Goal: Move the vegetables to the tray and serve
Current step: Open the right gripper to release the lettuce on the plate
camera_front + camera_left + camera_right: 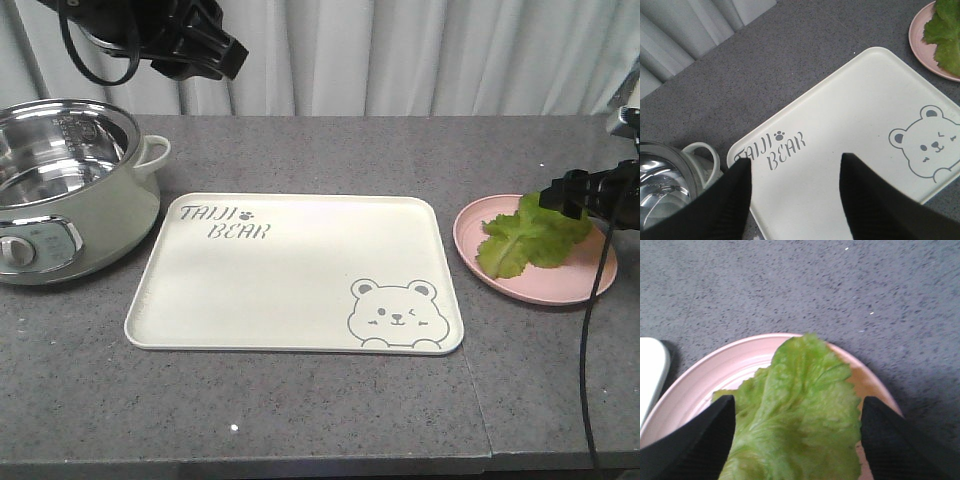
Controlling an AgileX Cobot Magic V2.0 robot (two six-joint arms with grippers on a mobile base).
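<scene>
— The vegetables (530, 238), from the front: where do they sit?

— It is one green lettuce leaf, lying on the pink plate (520, 285) at the right of the desk (300, 410). The plate is just beside the tray (290, 265), so the leaf is off the tray. The right tool (575, 192) hangs over the leaf's far edge and hides part of it, and from here I cannot tell how its jaws stand. The left tool (215, 50) is high at the top left, partly cut off by the frame. The pot (70, 215) left of the tray is cropped too.

— And the left wrist view?

— It shows what the front cannot: the left tool's two black fingers (725, 205) stand apart over the tray's lettering. Only the pot's rim and handle show in the corner, and a slice of plate and leaf at the top right.

— The right wrist view?

— Both fingers (700, 440) are spread wide, with the leaf between them on the plate. Whether they touch it is hard to make out. The leaf's near end runs out of the frame. A corner of the tray peeks in at the left edge.
</scene>
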